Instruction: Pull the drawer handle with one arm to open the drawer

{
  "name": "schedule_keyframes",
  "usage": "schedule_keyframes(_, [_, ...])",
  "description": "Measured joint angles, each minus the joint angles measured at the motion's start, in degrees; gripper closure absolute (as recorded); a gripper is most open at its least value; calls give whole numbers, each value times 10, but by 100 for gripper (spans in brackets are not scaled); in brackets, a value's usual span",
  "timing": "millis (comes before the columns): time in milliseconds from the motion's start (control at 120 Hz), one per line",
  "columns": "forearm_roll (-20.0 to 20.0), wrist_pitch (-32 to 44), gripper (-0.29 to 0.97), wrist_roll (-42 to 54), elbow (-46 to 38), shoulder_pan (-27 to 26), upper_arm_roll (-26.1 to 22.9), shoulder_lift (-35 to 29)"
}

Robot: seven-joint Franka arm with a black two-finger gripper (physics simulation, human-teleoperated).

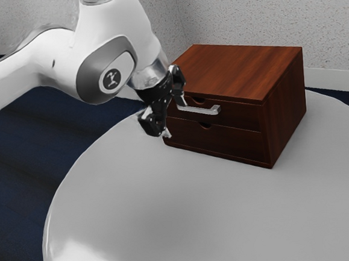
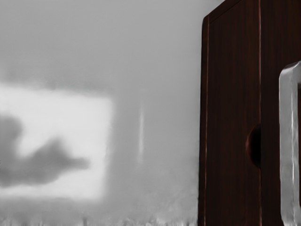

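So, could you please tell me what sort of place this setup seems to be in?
Probably a plain simulated indoor room, perhaps an office or lab corner: a round pale grey table carrying a small wooden drawer cabinet, dark blue carpet-like floor around it, and a speckled grey wall behind.

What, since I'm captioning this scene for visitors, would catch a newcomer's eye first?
The dark wooden box stands out, sitting on the round grey table toward the exterior view's right. Next comes the big white arm, reaching in from the exterior view's left with its black gripper at the silver handle of the upper drawer.
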Motion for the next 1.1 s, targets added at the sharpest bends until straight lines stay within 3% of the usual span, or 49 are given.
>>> schedule_keyframes(150, [-3, 13, 10, -54, -1, -70, 0, 6])
schedule_keyframes(333, [-5, 21, 10, -105, -4, -33, 3, 16])
schedule_keyframes(725, [-3, 27, 12, -170, -20, -28, 3, 18])
schedule_keyframes(1100, [0, 132, 12, -162, -21, 3, 11, 45])
